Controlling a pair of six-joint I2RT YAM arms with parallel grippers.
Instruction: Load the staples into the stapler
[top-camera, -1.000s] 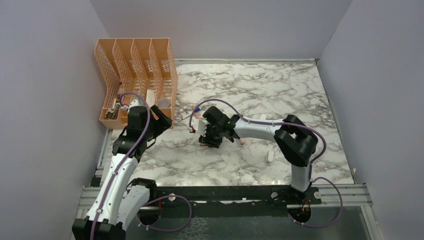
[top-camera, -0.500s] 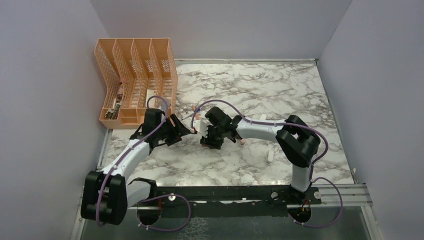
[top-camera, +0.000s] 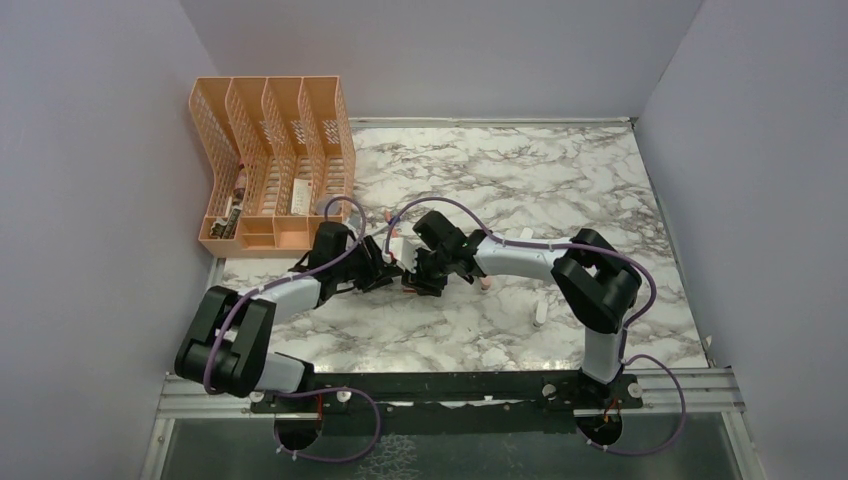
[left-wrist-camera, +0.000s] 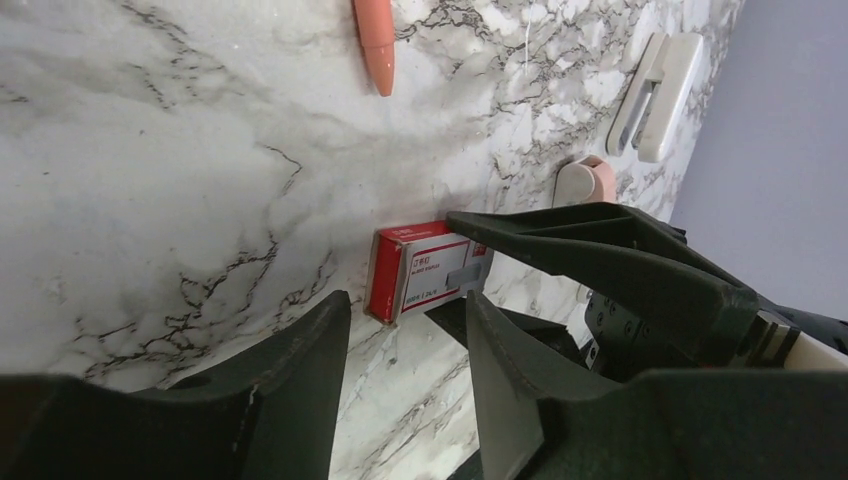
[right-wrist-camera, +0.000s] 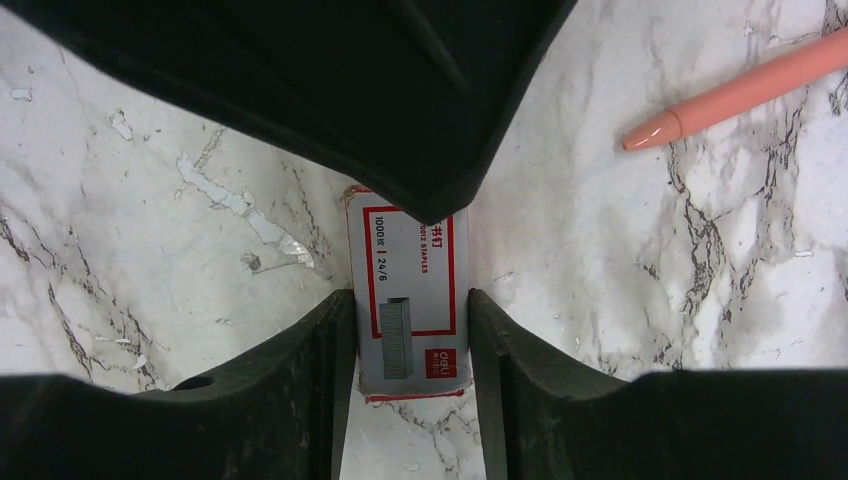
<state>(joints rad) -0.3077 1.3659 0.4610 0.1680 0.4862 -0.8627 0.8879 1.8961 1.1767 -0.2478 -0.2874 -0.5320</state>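
- I am working over the marble table (top-camera: 560, 180), where both arms are meeting near its middle, just in front of me.
- The right gripper (right-wrist-camera: 410, 300) is pinching the staple box (left-wrist-camera: 425, 272) across its narrow width, fingers pressing both long sides as far as I am able to judge.
- The left gripper (left-wrist-camera: 405, 305) is hovering at the box's red end with its jaws parted and nothing between them.
- I am worrying about two things. The grippers are sitting so close that their fingers may collide. Also, any tug on the end could slide the whole box out of the right-hand pinch instead of opening it.
- The box is lying flat, printed face up. Its long axis is running along the line between the two grippers, one short end facing each.
- The stapler (left-wrist-camera: 655, 95) is lying well apart, beyond a pink block (left-wrist-camera: 585, 180), with its long axis pointing roughly back towards the box.
- The staples are not showing; I am assuming they are sitting inside the closed box.
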